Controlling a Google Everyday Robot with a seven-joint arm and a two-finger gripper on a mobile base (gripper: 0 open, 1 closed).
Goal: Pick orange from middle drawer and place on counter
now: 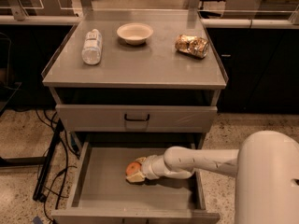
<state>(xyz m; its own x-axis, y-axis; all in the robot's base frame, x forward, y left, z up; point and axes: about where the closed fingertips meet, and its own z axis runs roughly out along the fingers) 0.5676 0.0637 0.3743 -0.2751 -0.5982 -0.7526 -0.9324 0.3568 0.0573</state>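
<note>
Small round orange [132, 167] — matte, half-hidden — clamped by gripper [137, 170] (middle drawer [96, 190]).

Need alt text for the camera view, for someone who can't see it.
The robot's gripper is inside the open middle drawer, right at the orange on its floor. Above, the counter holds a lying bottle, a cream bowl and a shiny snack bag.
</note>
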